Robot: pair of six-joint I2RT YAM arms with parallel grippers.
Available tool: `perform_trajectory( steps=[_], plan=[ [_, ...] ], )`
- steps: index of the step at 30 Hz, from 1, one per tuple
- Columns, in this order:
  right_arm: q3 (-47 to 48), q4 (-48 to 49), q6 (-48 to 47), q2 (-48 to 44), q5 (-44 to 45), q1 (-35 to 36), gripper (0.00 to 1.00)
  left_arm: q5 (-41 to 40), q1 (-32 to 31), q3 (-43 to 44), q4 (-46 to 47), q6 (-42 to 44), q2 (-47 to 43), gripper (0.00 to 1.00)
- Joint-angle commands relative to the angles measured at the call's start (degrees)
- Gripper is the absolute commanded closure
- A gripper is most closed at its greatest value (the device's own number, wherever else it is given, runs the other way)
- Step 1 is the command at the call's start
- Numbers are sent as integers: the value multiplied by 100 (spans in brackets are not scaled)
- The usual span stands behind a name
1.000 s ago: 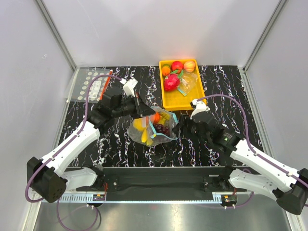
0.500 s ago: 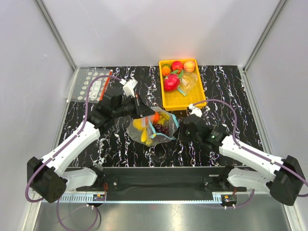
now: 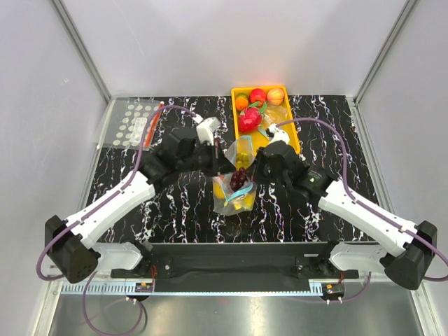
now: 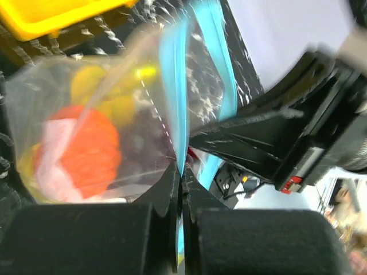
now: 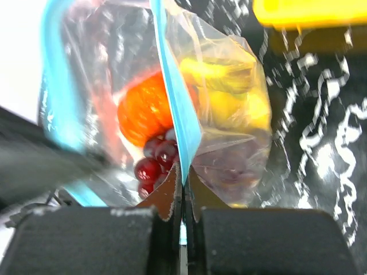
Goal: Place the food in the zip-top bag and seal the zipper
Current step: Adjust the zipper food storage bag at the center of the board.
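The clear zip-top bag (image 3: 236,183) hangs lifted between my two grippers, just in front of the yellow tray. Its food shows through the plastic: an orange-red fruit (image 5: 144,109), dark grapes (image 5: 153,163) and yellow pieces (image 5: 225,86). My left gripper (image 4: 182,172) is shut on the teal-blue zipper (image 4: 174,86) at one end of the mouth. At the other end my right gripper (image 5: 183,176) is shut on the same zipper (image 5: 175,106). In the top view the left gripper (image 3: 227,162) and right gripper (image 3: 256,166) face each other across the bag.
The yellow tray (image 3: 295,137) stands at the back, right of centre, holding several more toy fruits and a clear wrapper. A white-dotted bag (image 3: 131,126) with a red strip lies at the far left. Grey walls close in the black marbled table.
The right gripper has shut on the zipper strip. The left arm has moved slightly right, the right arm left and toward the tray, and the bag now hangs raised between them instead of lying on the table.
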Motion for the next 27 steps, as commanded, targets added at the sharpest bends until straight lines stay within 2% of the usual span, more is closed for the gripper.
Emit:
perform_trajectory(
  steps=[1,5,7,14,17,23,27],
  plan=[
    [653,168,-262,361,-61,33,100,-246,-567,629,109,292,241,100],
    [619,336,-236,546,-184,42,100,-124,-797,551,285,186,383,100],
    [584,266,-236,459,-132,33,100,-307,-788,516,154,256,279,100],
    [1041,-411,-473,-42,88,42,100,-554,-411,902,-426,678,146,100],
    [1208,-762,-579,-96,114,42,100,-519,-314,657,-313,644,111,100],
    [577,-667,-588,-149,211,33,100,-563,-278,-125,232,520,58,100],
    [443,-701,-535,185,141,33,100,-282,-278,31,215,599,487,99]
  ],
)
